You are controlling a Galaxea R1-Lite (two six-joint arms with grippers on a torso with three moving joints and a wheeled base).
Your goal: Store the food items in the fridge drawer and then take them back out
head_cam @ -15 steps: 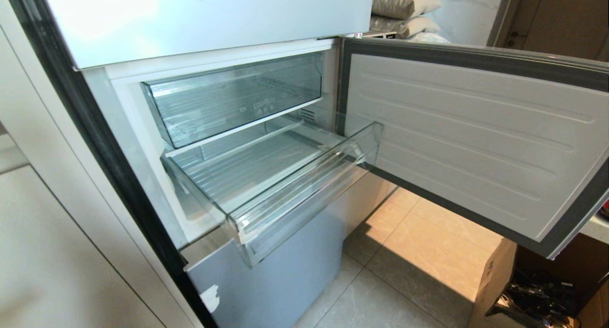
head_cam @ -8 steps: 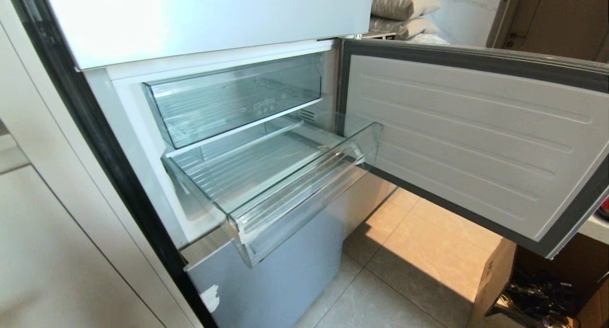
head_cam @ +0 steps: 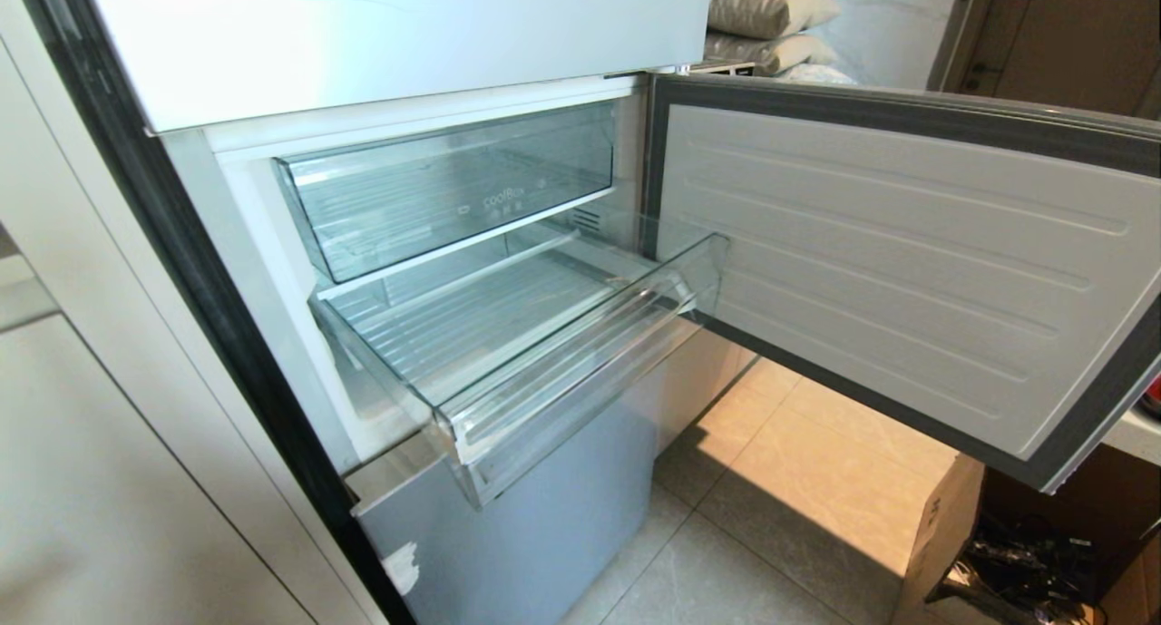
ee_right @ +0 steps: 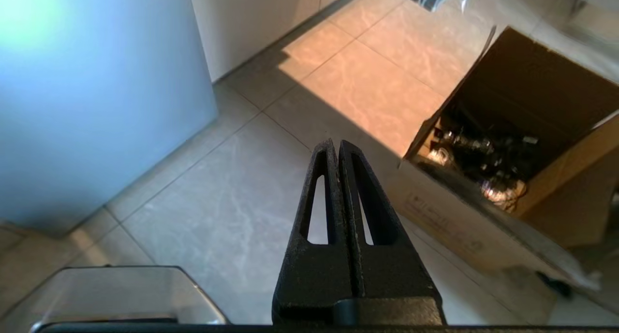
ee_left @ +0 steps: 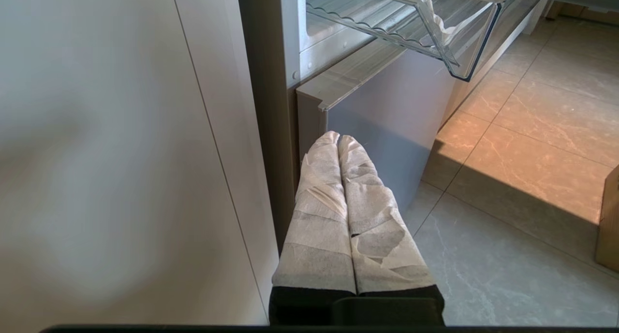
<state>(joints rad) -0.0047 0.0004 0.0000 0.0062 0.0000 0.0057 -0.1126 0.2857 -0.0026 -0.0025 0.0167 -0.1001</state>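
Down at the fridge, the drawer point(head_cam: 544, 371) is pulled out toward us, sitting under the taller clear bin point(head_cam: 453, 190), and its ribbed floor has nothing on it. No food items show up in any view, so I can't say where the 2 tomato-ish pieces are right now. Judging by the empty drawer, I'd guess the take-them-back-out part is done, or close to it.

Neither arm is in the head view. The left gripper point(ee_left: 338, 138) hangs low beside the fridge's lower door panel point(ee_left: 387, 130), its 2 tape-wrapped fingers pressed together with nothing between them. The right gripper point(ee_right: 336, 147) points down at the floor tiles point(ee_right: 232, 197) near an open cardboard box point(ee_right: 508, 154) full of dark cables, jaws pinched fully closed and empty.

If the leftover step is pushing the drawer back in, I'd put a closed gripper flat against the middle of that thick front lip and push straight along the runners. Pushing off-centre could skew it and jam it. The open door point(head_cam: 907, 262) sits tight on the right, so the right arm needs to come in from the near side, not swing wide.

Writing: the upper bin's front has faint lettering that looks like "coolBox", not sharp enough to swear by. The box has a small printed mark I can't read.
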